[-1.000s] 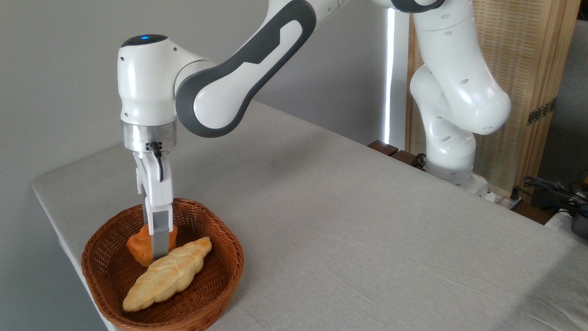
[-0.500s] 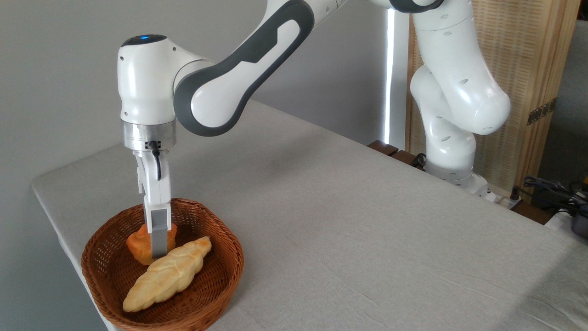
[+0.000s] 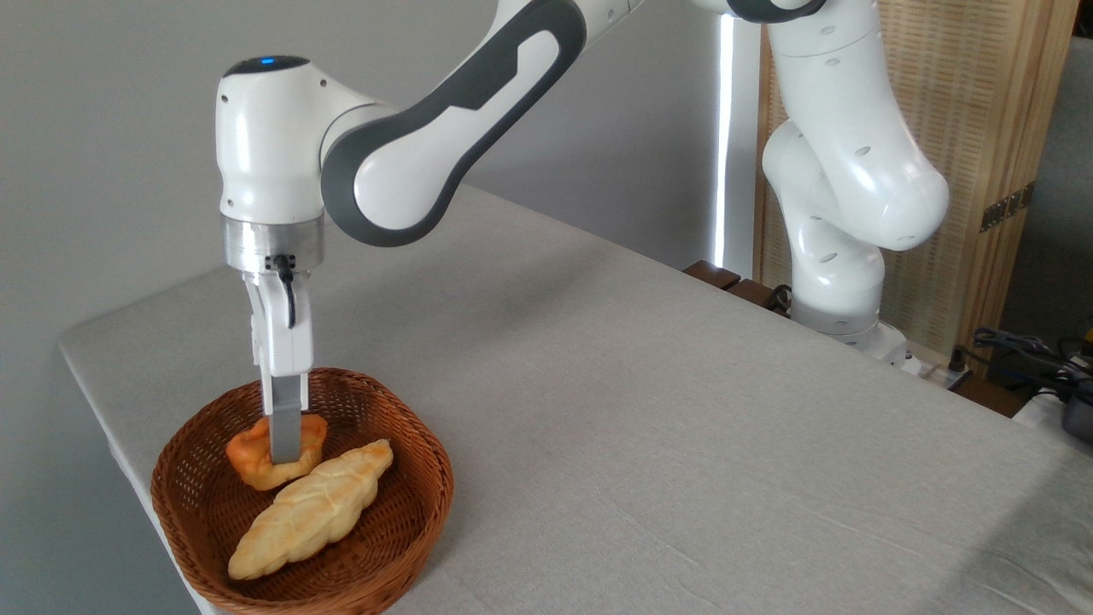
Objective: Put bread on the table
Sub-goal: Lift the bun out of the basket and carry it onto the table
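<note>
You see matt grey-beige cloth on table (image 3: 683,427), faintly creased. Basket (image 3: 410,521): rough brown woven wicker. Arm (image 3: 444,145): glossy white plastic, dark grey inlays, brushed metal ring. Screen (image 3: 965,128): pale wood, woven panel.

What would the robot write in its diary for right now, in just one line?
stage: grasping | pincer: closing on bun | bun: in basket, not on table | loaf: lying in basket
</note>
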`<state>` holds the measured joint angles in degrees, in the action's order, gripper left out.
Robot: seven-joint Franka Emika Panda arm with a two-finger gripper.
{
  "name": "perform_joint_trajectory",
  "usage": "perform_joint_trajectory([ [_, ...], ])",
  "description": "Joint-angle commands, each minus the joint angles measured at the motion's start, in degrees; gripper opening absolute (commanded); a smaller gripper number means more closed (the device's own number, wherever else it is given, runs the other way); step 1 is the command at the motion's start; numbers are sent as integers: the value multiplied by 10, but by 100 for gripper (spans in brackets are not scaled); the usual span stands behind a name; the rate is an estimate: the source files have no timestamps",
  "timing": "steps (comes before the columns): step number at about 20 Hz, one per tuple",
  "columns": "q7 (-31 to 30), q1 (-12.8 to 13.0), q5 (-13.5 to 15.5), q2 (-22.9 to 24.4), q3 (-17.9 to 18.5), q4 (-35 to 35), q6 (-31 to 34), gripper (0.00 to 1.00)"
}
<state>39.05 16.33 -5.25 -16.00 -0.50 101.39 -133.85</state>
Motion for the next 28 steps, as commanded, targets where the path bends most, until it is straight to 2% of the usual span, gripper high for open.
perform_joint_trajectory([
  [1,-22,-2,30,50,8,3,40,43],
  [5,-50,-11,42,97,9,5,117,45],
  [7,-66,-13,66,116,9,8,134,45],
  [9,-76,-13,79,138,12,15,179,45],
  [11,-74,-13,95,159,12,35,215,49],
  [13,-74,-10,110,181,10,70,218,49],
  [15,-75,-6,110,203,2,108,217,57],
  [18,-79,14,111,225,2,158,212,59],
  [20,-79,23,110,228,2,179,210,87],
  [22,-79,24,110,224,2,183,210,100],
  [28,-78,33,106,214,2,181,210,100],
])
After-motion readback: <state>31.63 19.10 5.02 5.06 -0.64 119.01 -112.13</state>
